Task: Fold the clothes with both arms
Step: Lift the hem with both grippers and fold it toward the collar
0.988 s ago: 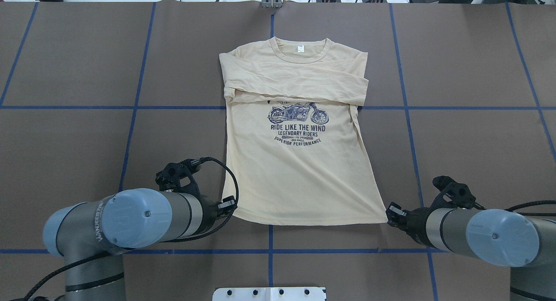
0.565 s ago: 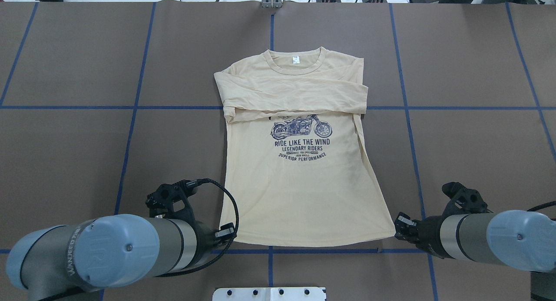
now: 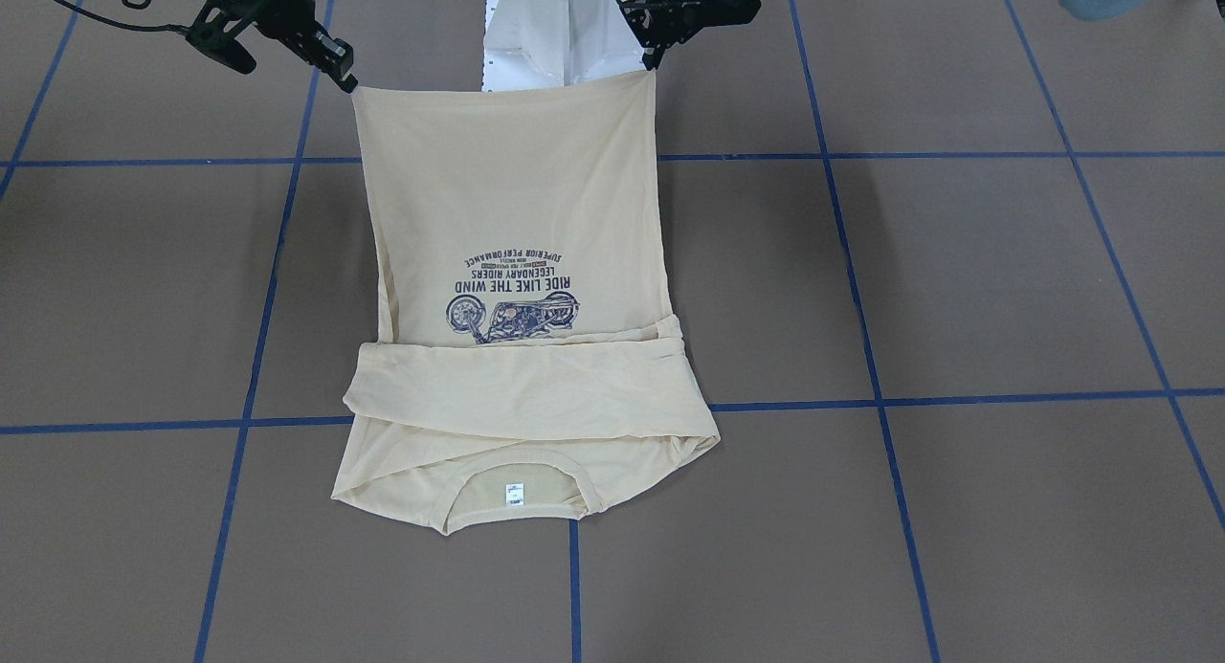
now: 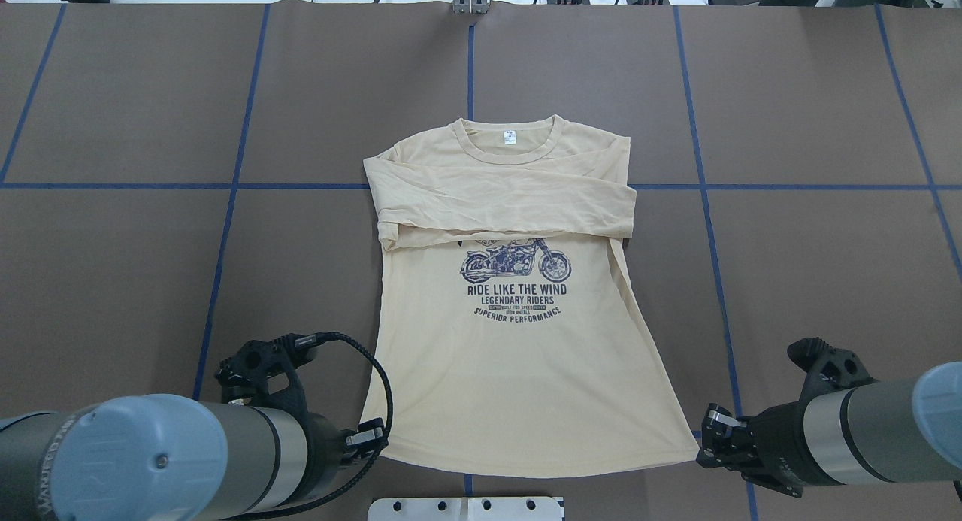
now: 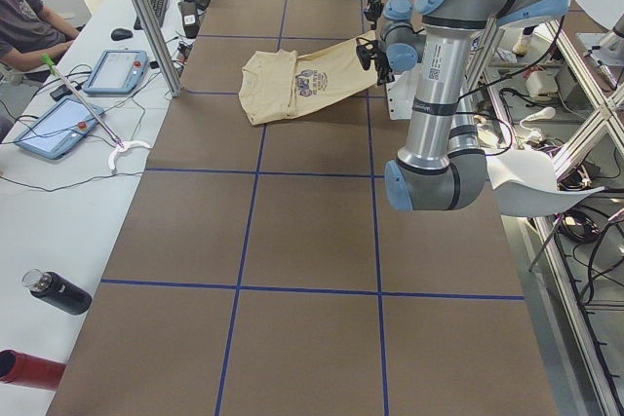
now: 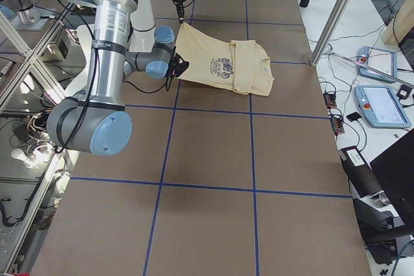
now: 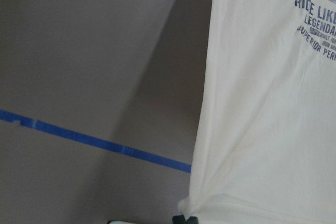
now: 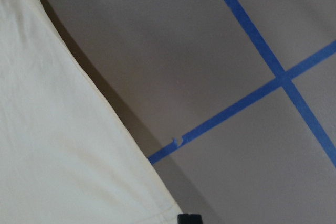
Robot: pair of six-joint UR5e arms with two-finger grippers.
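while grippers (image 4: 373, 437) (image 4: 708, 434) pinch its hem, t-shirt (image 4: 511, 386) slopes.

A robotics lab: a silver-grey jointed robot arm with light blue joint caps (image 5: 441, 94) stands at a long brown-matted table (image 5: 302, 221) gridded with blue tape lines (image 5: 312, 289) and framed by silver aluminium posts (image 5: 146, 21). A white side bench (image 5: 58, 231) holds grey touchscreen teach pendants (image 5: 114, 72) (two, side by side) and a black keyboard (image 5: 156, 2), with a seated person (image 5: 24, 21) nearby.

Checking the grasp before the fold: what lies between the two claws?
Overhead view: only the T-shirt, its bottom hem stretched from the left claw to the right claw, each shut on one hem corner.
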